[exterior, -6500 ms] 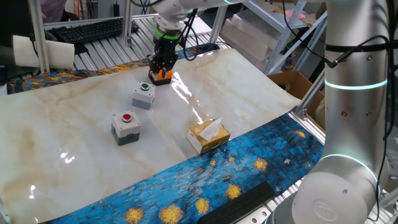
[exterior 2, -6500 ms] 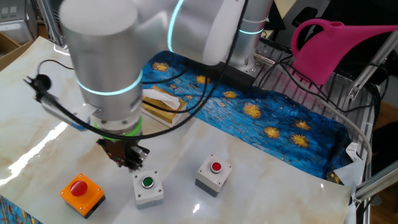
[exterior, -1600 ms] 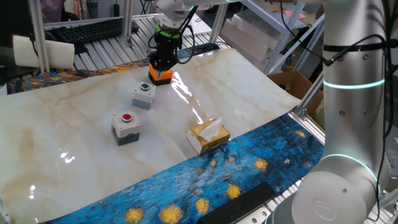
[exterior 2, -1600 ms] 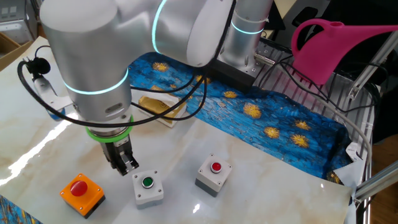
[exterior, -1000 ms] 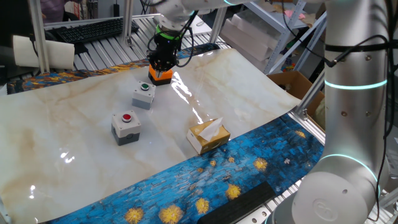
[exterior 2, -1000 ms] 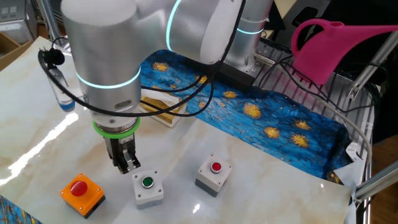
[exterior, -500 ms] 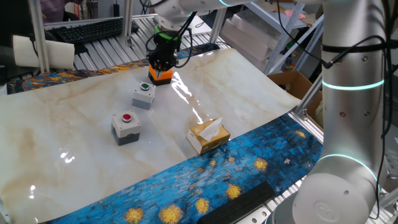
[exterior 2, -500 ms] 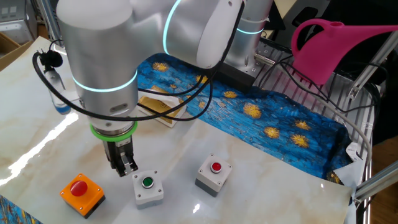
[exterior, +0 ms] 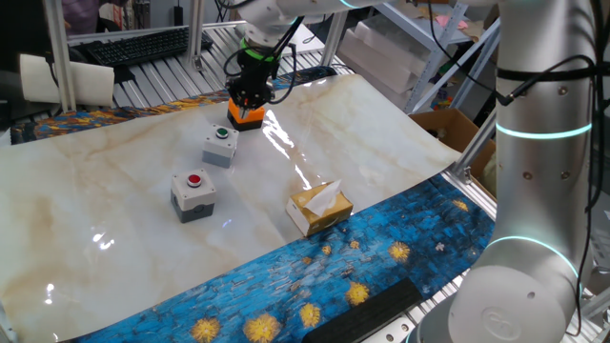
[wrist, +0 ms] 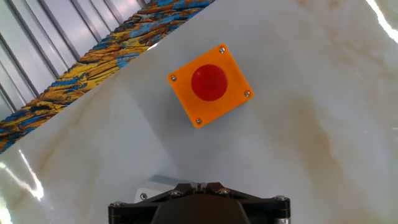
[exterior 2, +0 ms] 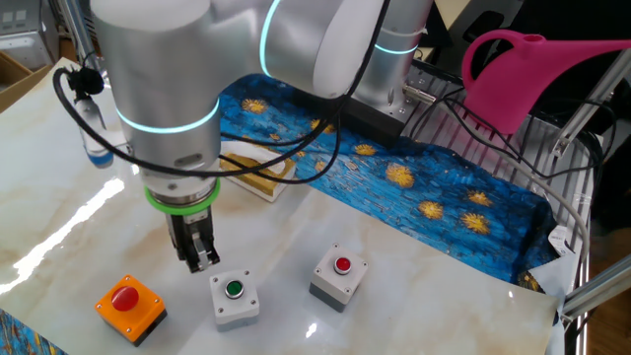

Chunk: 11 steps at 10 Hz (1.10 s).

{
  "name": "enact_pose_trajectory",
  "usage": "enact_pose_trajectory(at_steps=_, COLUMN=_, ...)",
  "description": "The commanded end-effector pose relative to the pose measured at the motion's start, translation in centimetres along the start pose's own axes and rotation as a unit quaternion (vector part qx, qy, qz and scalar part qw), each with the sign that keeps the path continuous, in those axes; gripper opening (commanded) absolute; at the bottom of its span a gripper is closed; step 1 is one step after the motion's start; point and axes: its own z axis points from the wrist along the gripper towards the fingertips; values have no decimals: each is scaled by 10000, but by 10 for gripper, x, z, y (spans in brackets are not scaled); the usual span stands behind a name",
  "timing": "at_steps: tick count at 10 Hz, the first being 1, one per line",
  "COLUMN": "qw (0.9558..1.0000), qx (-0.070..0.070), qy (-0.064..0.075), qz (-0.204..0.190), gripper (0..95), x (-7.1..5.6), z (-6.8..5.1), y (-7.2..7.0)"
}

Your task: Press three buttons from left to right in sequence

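Observation:
Three button boxes stand in a row on the marble-patterned table. The grey box with red button point(exterior: 193, 193) point(exterior 2: 338, 275) is nearest the tissue box. The grey box with green button point(exterior: 220, 145) point(exterior 2: 235, 297) is in the middle. The orange box with red button point(exterior: 246, 116) point(exterior 2: 130, 304) point(wrist: 211, 85) is at the far end. My gripper point(exterior: 250, 96) point(exterior 2: 200, 259) point(wrist: 199, 185) hangs above the table between the orange and green boxes, its fingertips shut together and holding nothing. In the hand view the orange box lies ahead of the fingertips, apart from them.
A tan tissue box point(exterior: 319, 208) point(exterior 2: 254, 168) stands near the blue starry cloth point(exterior: 315, 276). A pink watering can point(exterior 2: 523, 74) sits on a rack beyond the table. My own arm's column point(exterior: 538, 143) stands at the right edge.
Since 6.5 s ago the hand has kept its height by the orange box and the wrist has turned. Over the last second it barely shifts. The boxes have not moved.

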Motion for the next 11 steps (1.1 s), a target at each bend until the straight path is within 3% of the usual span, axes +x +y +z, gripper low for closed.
enact_pose_trajectory(at_steps=1, qw=9996, qx=39, qy=5, qz=-295, gripper=0, x=-3, z=-7, y=-3)
enact_pose_trajectory(at_steps=6, qw=9982, qx=114, qy=-38, qz=-586, gripper=0, x=-34, z=-6, y=-4)
enact_pose_trajectory(at_steps=11, qw=9951, qx=108, qy=-28, qz=-978, gripper=0, x=-80, z=-2, y=-11)
